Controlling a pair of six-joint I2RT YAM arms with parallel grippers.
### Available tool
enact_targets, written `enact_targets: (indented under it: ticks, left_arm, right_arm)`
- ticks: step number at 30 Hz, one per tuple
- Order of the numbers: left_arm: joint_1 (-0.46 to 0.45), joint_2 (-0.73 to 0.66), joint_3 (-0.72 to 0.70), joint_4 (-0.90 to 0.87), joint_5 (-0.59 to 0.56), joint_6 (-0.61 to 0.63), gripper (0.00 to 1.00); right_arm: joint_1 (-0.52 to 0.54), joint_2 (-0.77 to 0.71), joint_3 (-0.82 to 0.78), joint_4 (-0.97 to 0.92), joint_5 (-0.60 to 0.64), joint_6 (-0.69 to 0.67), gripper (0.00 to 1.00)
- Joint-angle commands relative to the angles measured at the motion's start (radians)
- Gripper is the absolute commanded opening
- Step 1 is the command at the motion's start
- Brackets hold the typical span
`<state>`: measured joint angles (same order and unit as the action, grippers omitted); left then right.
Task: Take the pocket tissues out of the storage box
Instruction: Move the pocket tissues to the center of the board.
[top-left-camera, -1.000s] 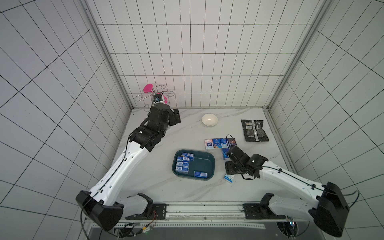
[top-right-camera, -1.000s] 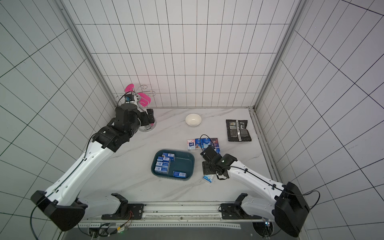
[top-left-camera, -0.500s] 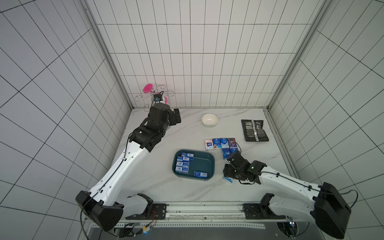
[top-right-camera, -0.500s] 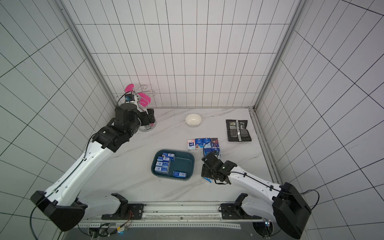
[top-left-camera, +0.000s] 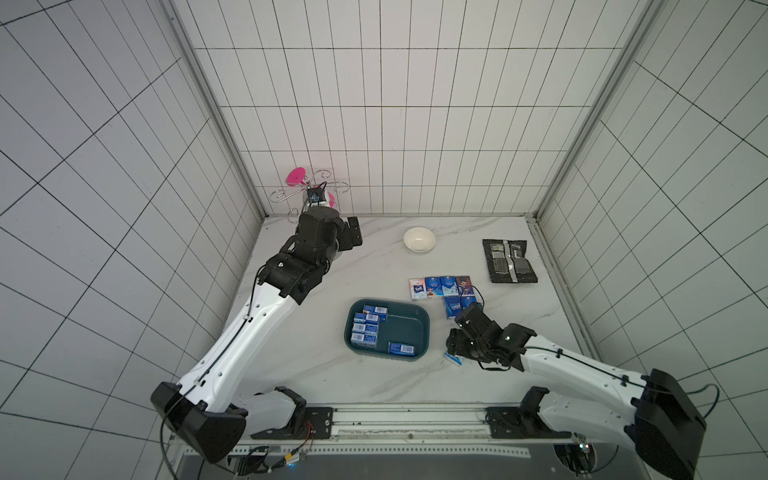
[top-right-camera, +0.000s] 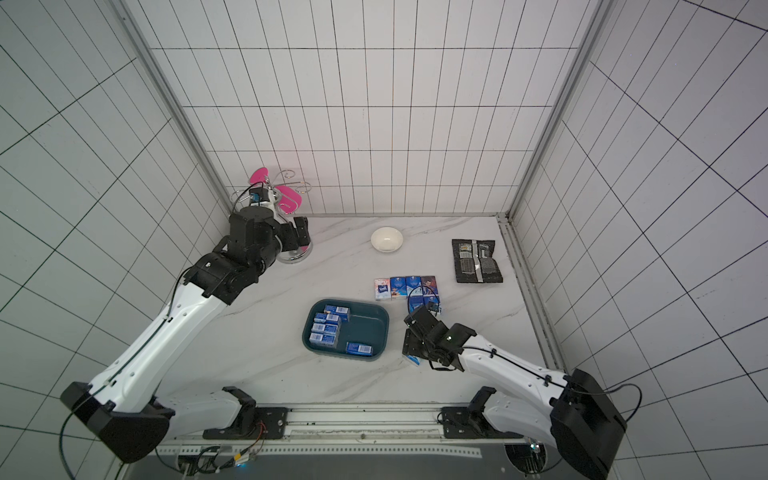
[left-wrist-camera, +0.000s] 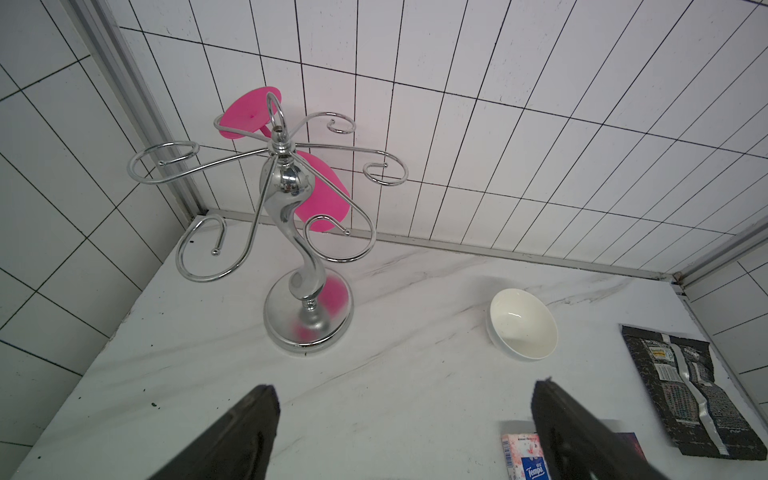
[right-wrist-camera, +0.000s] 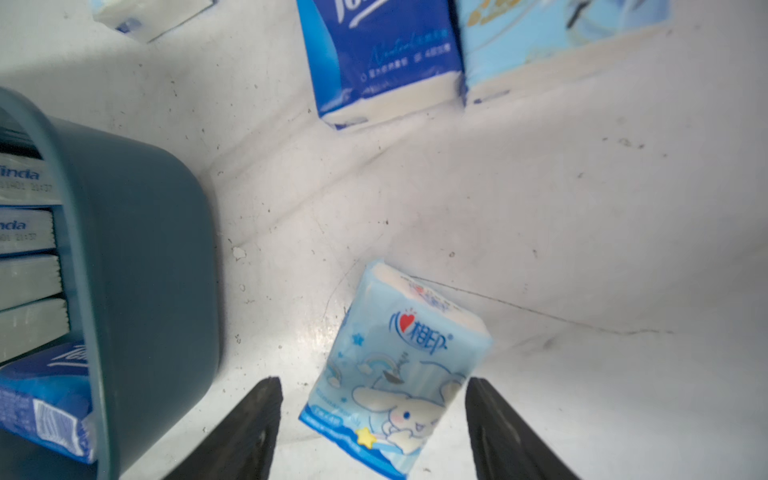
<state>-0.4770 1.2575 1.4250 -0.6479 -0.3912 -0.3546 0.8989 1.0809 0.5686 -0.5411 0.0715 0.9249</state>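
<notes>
right gripper (right-wrist-camera: 372, 382): jaws stood wide apart with nothing clamped, low over the table (top-left-camera: 316, 357).
pack (right-wrist-camera: 395, 365): light blue with a cartoon print. It lay flat on the table between the right gripper's fingers, skewed to them. There was a clear gap at one finger; contact at the other couldn't be told.
box (top-left-camera: 427, 332): teal, sat just beside the right gripper on the side toward the left arm, not touching it.
boxed packs (top-left-camera: 365, 329): five were inside the box. Four sat in a column along the wall farthest from the right gripper, and one lay alone nearer to it.
row (top-left-camera: 440, 286): four packs lay side by side on the table beyond the right gripper, toward the back wall. Two more lay between the row and the gripper, partly hidden by the wrist.
left gripper (left-wrist-camera: 403, 386): jaws were wide and empty, held above the table well apart from the box.
rack (left-wrist-camera: 291, 187): chrome, stood straight ahead of the left gripper with two pink pieces on it.
bowl (left-wrist-camera: 523, 324): white, sat ahead of the left gripper, off to one side.
packet (top-left-camera: 509, 261): black, lay flat well beyond the right gripper, by the side wall.
</notes>
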Motion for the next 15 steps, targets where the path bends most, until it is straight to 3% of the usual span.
enact_targets:
  ticks: [1,8,15]
  left_arm:
    - [-0.003,-0.010,0.033,0.013,0.008,-0.001,0.98]
    - [-0.006,-0.010,0.031,0.015,0.009,0.002,0.98]
    - [-0.008,-0.010,0.029,0.017,0.013,0.002,0.98]
  right_arm:
    - [0.008,-0.044,0.059,-0.110,0.042,-0.006,0.73]
    - [0.009,-0.118,-0.037,-0.057,-0.012,0.102,0.74]
    - [0.013,-0.048,-0.038,0.015,-0.024,0.127,0.74]
